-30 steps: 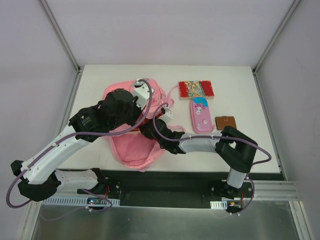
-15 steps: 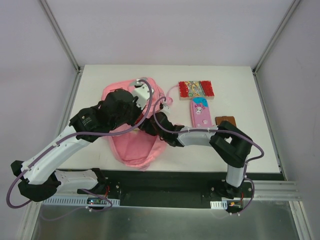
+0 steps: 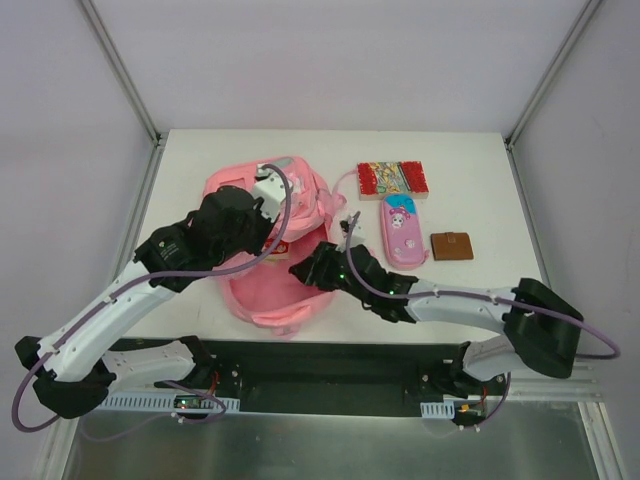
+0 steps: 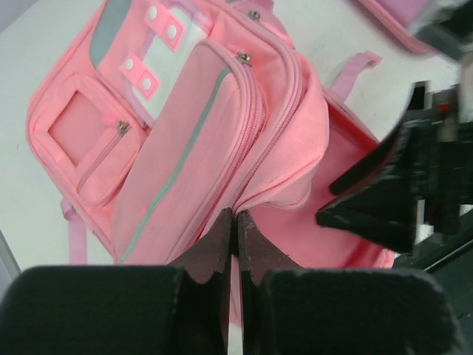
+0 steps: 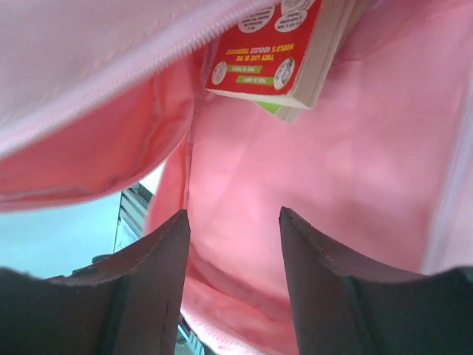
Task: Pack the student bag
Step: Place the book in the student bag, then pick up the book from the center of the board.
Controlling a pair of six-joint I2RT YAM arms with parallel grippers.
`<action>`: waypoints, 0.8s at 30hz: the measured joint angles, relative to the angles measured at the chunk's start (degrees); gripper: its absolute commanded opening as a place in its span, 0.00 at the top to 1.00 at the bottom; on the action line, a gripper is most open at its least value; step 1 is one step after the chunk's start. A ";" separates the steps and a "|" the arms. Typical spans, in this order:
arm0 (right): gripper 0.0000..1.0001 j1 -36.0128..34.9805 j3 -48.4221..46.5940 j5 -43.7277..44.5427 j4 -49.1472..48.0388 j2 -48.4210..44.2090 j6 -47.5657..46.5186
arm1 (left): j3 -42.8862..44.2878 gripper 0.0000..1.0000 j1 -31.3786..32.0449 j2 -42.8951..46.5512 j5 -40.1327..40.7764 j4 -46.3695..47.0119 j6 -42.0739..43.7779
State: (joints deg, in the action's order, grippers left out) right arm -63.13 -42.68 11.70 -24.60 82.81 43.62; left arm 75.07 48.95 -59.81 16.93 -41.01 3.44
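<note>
Two items look packed so far: two books lie inside the bag (image 3: 262,300). The bag sits on the left half of the table (image 3: 500,300) with its mouth toward the near side.

Nearest you, the right gripper (image 5: 233,214) is pushed into that mouth. Its jaws stand apart with nothing between them, and pink lining and a red book show past the fingers. Just beyond, the left gripper (image 4: 233,222) is closed, tips pressed together on the zip rim. You appear to be pinching that edge to hold the mouth up.

Three things are not yet in, all lying right of the bag: a wallet (image 3: 452,245) nearest, a pencil case (image 3: 403,230) just left of it, and a patterned book (image 3: 393,178) farthest. By my reckoning you have two of five in, and zipping up is still to come.

The bag is soft pink fabric that slumps and creases, with a smooth lining, a grey strip and white-and-pink tabs on the front. The upper packed book is stiff, with a glossy red cover and a thick block of pages. The pencil case is a rounded oblong with a printed sheen. The wallet is a small brown rectangle that looks like leather. The patterned book is flat, red and gold.
</note>
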 measured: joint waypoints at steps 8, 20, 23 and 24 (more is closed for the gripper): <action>0.45 -0.13 8.87 3.54 6.60 -16.79 -1.36 | -4.52 1.00 -8.92 1.22 -2.84 0.94 -0.94; 0.22 9.38 10.29 10.10 23.28 -30.71 -1.73 | -7.13 1.00 -15.78 -0.20 -4.72 0.94 -1.44; 0.18 13.05 10.29 9.03 27.02 -31.04 -1.90 | -7.48 0.65 -18.10 -0.42 -7.82 0.70 -1.90; 0.17 14.14 10.29 8.28 28.13 -31.01 -1.99 | -7.48 0.58 -18.67 -0.50 -9.29 0.70 -1.88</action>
State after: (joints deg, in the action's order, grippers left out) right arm -48.99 -32.38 19.99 3.53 51.79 41.63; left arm 67.59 30.28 -60.31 7.64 -40.32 1.56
